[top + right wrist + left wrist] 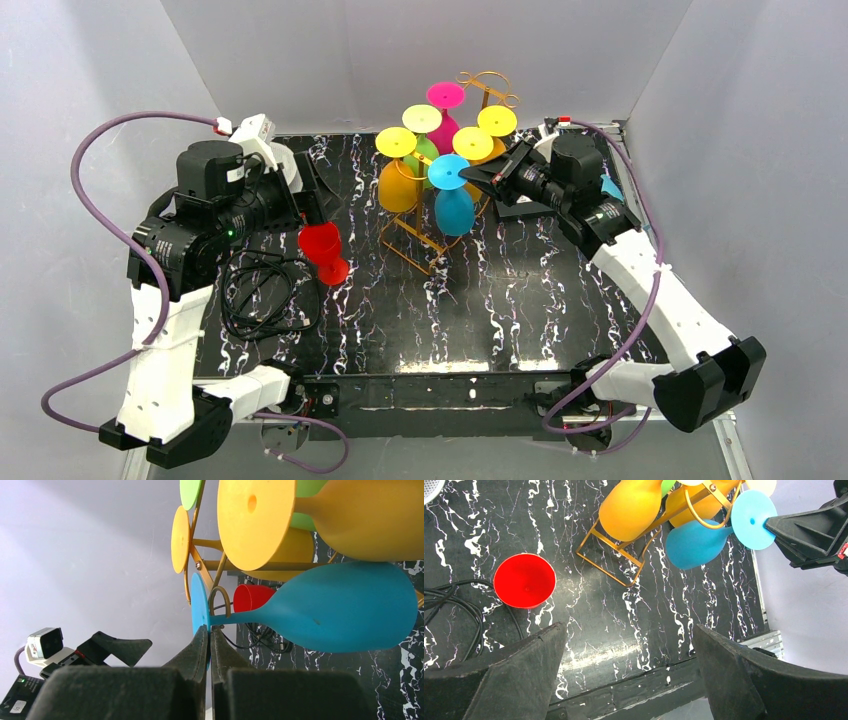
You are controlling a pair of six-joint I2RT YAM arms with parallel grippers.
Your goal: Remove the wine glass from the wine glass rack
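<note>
A blue wine glass (694,544) is hung on the wine glass rack (605,570), its foot touched by the right gripper (770,524); a red glass (524,580) is stood apart.

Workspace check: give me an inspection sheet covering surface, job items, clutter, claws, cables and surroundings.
Surface: black marbled table, no spills seen.
Job's things: wine glass rack stands on the table; blue wine glass hangs on it foot up, among other hung glasses; red wine glass stands on the table.
Clutter: white perforated basket at the back left; dark flat item and light-blue object at the back right.
Claws: right claw shut on the blue foot's rim; left claw open, empty.
Cables: black cable coiled on the table; purple cables along both arms.
Surroundings: plain grey walls.
</note>
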